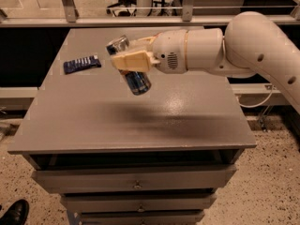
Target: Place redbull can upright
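Observation:
The redbull can [136, 81] is a slim silver-and-blue can, held tilted in the air above the middle of the grey table [140, 121]. Its silver top end points up and to the left, its blue lower end down and to the right. My gripper [129, 60] is shut on the can's middle, its cream fingers [133, 61] wrapped across it. The white arm reaches in from the right. The can's middle is hidden by the fingers.
A flat dark-blue packet [82, 63] lies on the table's back left. The table sits on a drawer cabinet [136, 184]. A metal railing [140, 13] runs behind the table. A black shoe [11, 213] is on the floor at the bottom left.

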Robot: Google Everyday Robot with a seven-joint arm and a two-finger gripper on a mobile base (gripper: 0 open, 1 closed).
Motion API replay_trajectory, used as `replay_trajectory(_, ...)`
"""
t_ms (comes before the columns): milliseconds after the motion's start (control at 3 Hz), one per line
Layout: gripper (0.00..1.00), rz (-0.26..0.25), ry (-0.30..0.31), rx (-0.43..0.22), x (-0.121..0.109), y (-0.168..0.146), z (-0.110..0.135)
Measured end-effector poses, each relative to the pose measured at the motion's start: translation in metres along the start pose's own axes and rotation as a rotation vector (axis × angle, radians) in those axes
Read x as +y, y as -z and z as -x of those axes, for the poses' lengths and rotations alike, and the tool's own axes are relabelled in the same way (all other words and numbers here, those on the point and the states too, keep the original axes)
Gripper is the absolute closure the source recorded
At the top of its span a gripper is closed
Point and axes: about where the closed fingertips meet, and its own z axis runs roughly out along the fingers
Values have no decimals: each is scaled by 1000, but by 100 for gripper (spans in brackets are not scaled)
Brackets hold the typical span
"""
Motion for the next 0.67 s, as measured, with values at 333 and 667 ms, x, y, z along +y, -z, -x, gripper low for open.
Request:
replay_trajectory(333, 100, -9, 31, -74, 5, 16, -6)
replay_trajectory(667, 100, -8, 76, -143, 9, 36, -14)
